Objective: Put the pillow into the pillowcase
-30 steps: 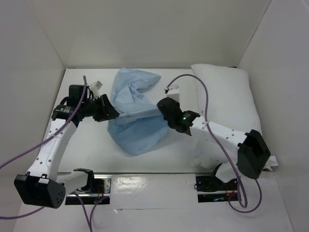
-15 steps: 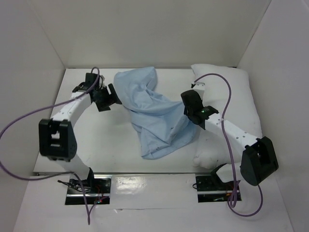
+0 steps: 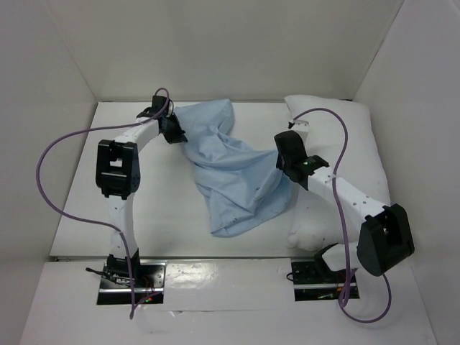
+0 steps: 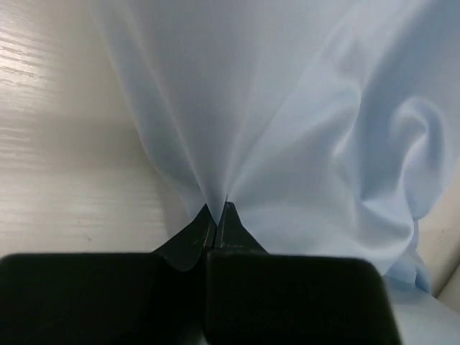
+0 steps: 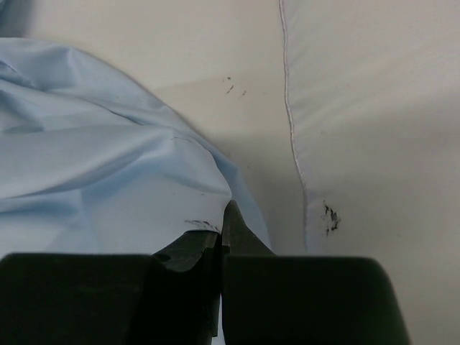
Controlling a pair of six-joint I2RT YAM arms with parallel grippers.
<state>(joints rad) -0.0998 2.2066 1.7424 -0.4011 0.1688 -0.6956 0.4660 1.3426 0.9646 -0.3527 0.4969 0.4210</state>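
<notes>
The light blue pillowcase [image 3: 230,172] lies crumpled across the middle of the table, stretched between both arms. My left gripper [image 3: 177,131] is shut on its far left edge; in the left wrist view the pillowcase [image 4: 287,115] fans out from the closed left gripper [image 4: 217,210]. My right gripper [image 3: 282,147] is shut on the cloth's right edge, where the pillowcase [image 5: 108,172] meets the closed right gripper [image 5: 223,215]. The white pillow [image 3: 345,151] lies along the right side, partly under the right arm; the pillow [image 5: 374,115] shows a seam and dark specks.
White walls enclose the table on the left, back and right. Purple cables loop off both arms. Bare tabletop [image 3: 158,208] lies at the front left, beside the left arm's upright link [image 3: 117,169].
The left arm swung toward the back of the table, and its gripper closed on the pillowcase's far left edge. The right gripper kept its hold and carried the cloth right, spreading it wider.
</notes>
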